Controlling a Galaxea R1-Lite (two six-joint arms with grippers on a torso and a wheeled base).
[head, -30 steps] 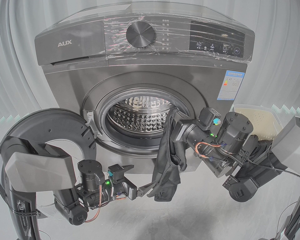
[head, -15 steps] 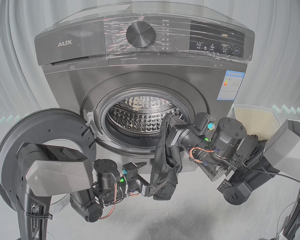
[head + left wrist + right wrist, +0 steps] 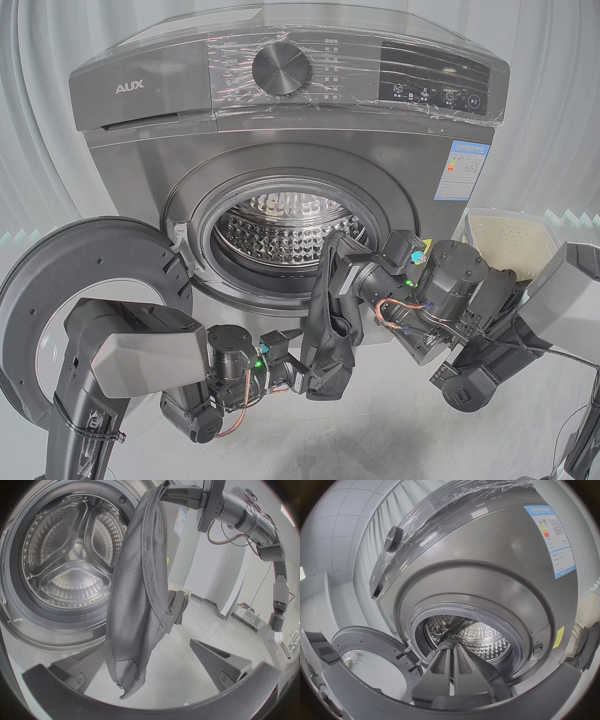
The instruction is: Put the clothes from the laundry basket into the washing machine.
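Observation:
A dark mesh garment (image 3: 328, 325) hangs in front of the washing machine's open drum (image 3: 281, 231). My right gripper (image 3: 334, 240) is shut on its top edge, level with the drum's right rim. From the right wrist, the cloth (image 3: 492, 675) is pinched between the closed fingers (image 3: 442, 670). Low down, my left gripper (image 3: 309, 375) is open at the garment's bottom end. The left wrist view has the hem (image 3: 128, 673) dangling between the spread fingers (image 3: 218, 658), apart from them. The right gripper (image 3: 175, 494) holds the garment (image 3: 137, 589) above.
The round door (image 3: 94, 262) stands swung open to the left of the drum. A cream laundry basket (image 3: 512, 240) sits to the right of the machine, with dark clothes (image 3: 178, 602) hanging over its rim. Grey floor lies below the arms.
My left arm has moved right, bringing its open gripper up to the garment's lower end. The right gripper has shifted slightly left with the garment.

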